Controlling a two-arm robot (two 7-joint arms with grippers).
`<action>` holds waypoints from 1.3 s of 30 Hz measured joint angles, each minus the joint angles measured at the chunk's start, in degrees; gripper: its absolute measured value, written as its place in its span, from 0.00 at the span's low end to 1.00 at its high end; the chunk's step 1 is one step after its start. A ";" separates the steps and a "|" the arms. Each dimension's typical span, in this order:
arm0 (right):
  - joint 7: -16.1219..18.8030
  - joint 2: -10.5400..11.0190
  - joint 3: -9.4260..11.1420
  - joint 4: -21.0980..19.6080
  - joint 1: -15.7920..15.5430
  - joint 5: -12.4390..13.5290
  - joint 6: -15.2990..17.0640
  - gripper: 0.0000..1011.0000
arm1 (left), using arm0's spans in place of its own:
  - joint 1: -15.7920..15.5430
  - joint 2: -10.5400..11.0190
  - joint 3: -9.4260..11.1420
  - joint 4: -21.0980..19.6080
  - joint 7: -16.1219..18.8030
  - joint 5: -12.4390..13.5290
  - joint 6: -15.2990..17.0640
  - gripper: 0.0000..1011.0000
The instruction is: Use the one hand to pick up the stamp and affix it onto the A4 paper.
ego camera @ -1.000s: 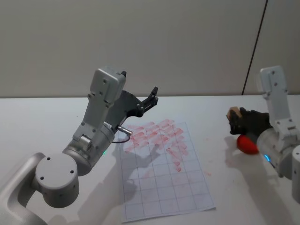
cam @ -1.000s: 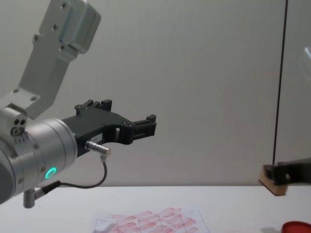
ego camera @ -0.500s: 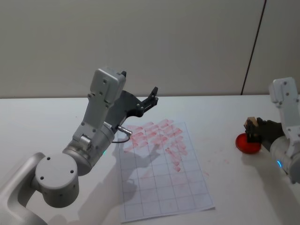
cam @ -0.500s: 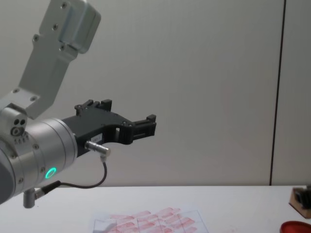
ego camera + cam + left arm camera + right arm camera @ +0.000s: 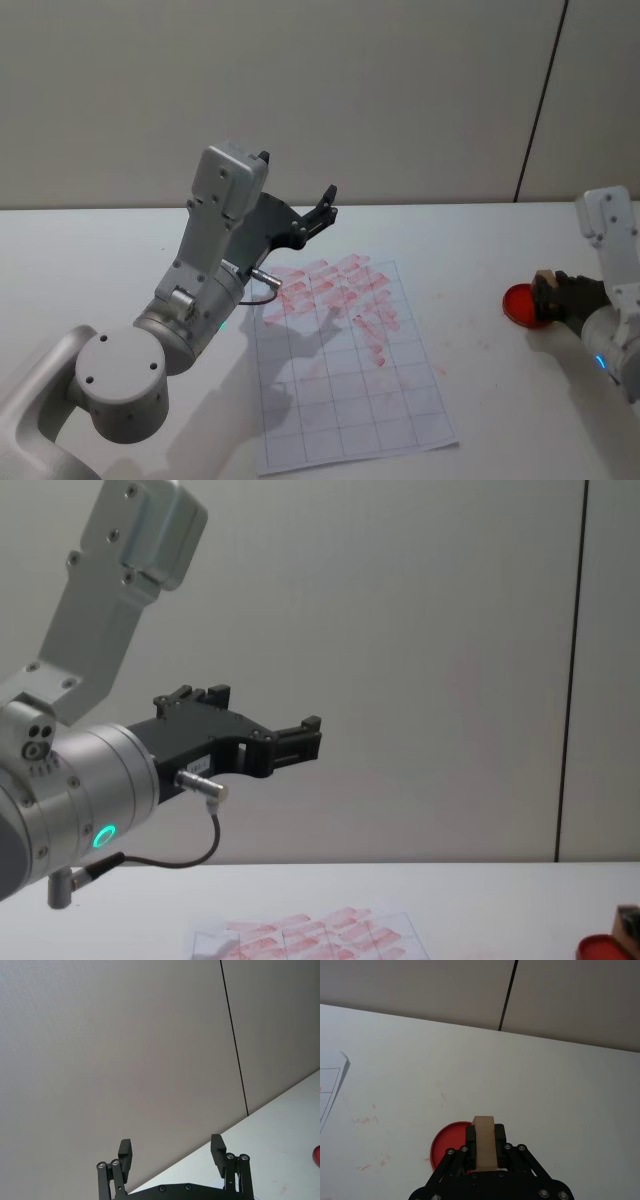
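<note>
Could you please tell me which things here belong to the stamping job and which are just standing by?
In the job:
- right gripper, shut on the stamp
- A4 paper, on the table left of the gripper
- red disc, under the stamp

Just there:
- left gripper, open, held above the table

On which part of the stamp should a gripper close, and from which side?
On its two long flat sides, coming from the side, as the right gripper holds the stamp now: the narrow block fits between the fingers, leaving its bottom face free over the red pad.
</note>
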 joint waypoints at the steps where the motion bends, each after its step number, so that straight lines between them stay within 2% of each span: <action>1: 0.06 0.00 0.03 0.15 0.01 -0.01 -0.12 0.20 | 0.00 0.00 0.00 0.00 0.00 0.00 0.00 0.99; 5: 0.40 0.00 0.10 0.78 0.06 -0.07 -0.94 0.21 | 0.00 0.00 0.00 0.00 0.00 0.00 0.00 0.99; 8: 0.62 -0.01 0.13 1.06 0.06 -0.14 -1.55 0.26 | 0.00 0.00 0.00 0.00 0.00 0.00 0.00 0.99; 10: 0.76 -0.01 0.15 1.11 0.02 -0.19 -1.99 0.34 | 0.00 0.00 0.00 0.00 0.00 0.00 0.00 0.99; 12: 0.84 -0.01 0.16 1.11 -0.03 -0.23 -2.30 0.37 | 0.00 0.00 0.00 0.00 0.00 0.00 0.00 0.99; 15: 0.95 0.01 0.22 0.63 -0.27 -0.35 -2.94 0.50 | 0.00 0.00 0.00 0.00 0.00 0.00 0.00 0.99; 16: 0.95 0.01 0.22 0.63 -0.27 -0.35 -2.94 0.50 | 0.00 0.00 0.00 0.00 0.00 0.00 0.00 0.99; 21: 1.00 0.21 0.39 -1.35 -0.96 -0.39 -4.21 0.70 | 0.00 0.00 0.00 0.00 0.00 0.00 0.00 0.99; 22: 1.00 0.21 0.39 -1.35 -0.96 -0.39 -4.21 0.70 | 0.00 0.00 0.00 0.00 0.00 0.00 0.00 0.99; 24: 0.99 0.34 0.50 -2.40 -1.34 -0.37 -4.85 0.79 | 0.00 0.00 0.00 0.00 0.00 0.00 0.00 0.99; 31: 0.93 1.01 0.99 -6.00 -2.85 -0.21 -8.14 0.97 | 0.00 0.00 0.00 0.00 0.00 0.00 0.00 0.99; 39: 1.05 2.10 1.75 -9.22 -4.74 0.03 -13.10 0.99 | 0.00 0.00 0.00 0.00 0.00 0.00 0.00 0.99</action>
